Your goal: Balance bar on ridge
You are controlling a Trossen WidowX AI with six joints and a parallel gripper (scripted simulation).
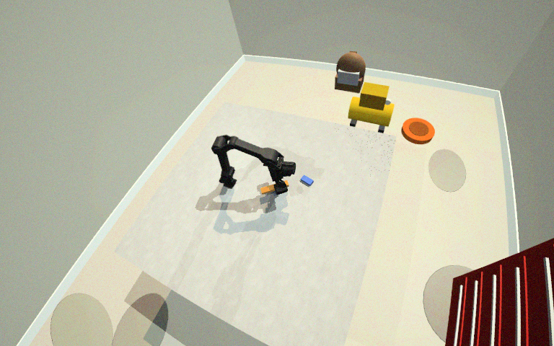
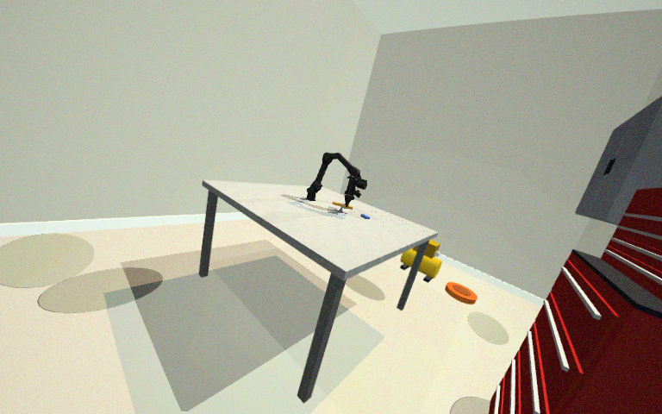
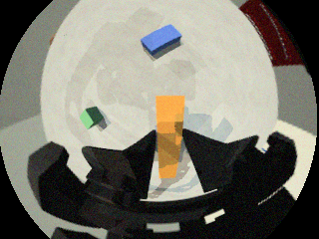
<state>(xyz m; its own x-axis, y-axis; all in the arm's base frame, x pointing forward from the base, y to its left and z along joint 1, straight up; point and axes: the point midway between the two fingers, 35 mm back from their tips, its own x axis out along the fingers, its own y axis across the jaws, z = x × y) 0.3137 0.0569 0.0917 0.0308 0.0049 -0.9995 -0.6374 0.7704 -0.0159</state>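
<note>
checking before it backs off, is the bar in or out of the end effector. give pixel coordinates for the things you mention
In: the wrist view shows the bar (image 1: 267, 189) (image 2: 336, 203) (image 3: 170, 112) running through the gap in the end effector (image 1: 280, 188) (image 2: 347, 204) (image 3: 169, 131), a finger on each side.
</note>
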